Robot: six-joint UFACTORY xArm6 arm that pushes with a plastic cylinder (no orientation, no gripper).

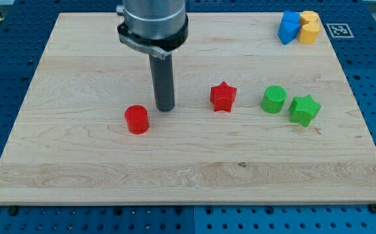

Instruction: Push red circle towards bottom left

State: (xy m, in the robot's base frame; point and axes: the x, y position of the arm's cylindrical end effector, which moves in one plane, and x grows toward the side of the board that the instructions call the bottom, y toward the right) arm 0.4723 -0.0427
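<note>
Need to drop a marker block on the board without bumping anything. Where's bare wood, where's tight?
Bare: the whole strip below the red circle; the left side beyond it; top middle, between my tip and the blue block beside the yellow blocks. Tight: the middle row, red star, green circle, green star.

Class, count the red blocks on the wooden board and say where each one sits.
2. The red circle lies left of centre, just below-left of my tip. The red star sits right of the tip. None seems hidden.
</note>
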